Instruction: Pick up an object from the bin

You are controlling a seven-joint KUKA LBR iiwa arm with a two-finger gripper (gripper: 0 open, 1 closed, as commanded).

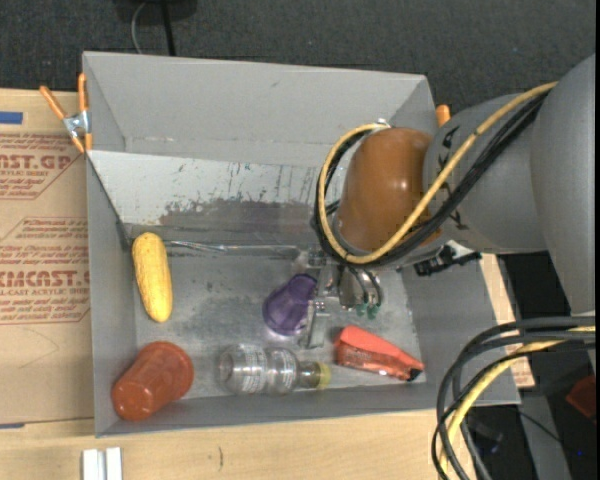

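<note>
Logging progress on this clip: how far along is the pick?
Done: the pincer is low in the bin, beside the purple eggplant-like toy near the middle. In hand: nothing seen lifted; the toy lies on the bin floor. Left: likely grip and lift it. The corn cob, red cup and clear bottle lie apart.

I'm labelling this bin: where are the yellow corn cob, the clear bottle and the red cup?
yellow corn cob (pixel 151 276), camera view, its middle
clear bottle (pixel 260 369), camera view, its body
red cup (pixel 155 378), camera view, its side
</note>
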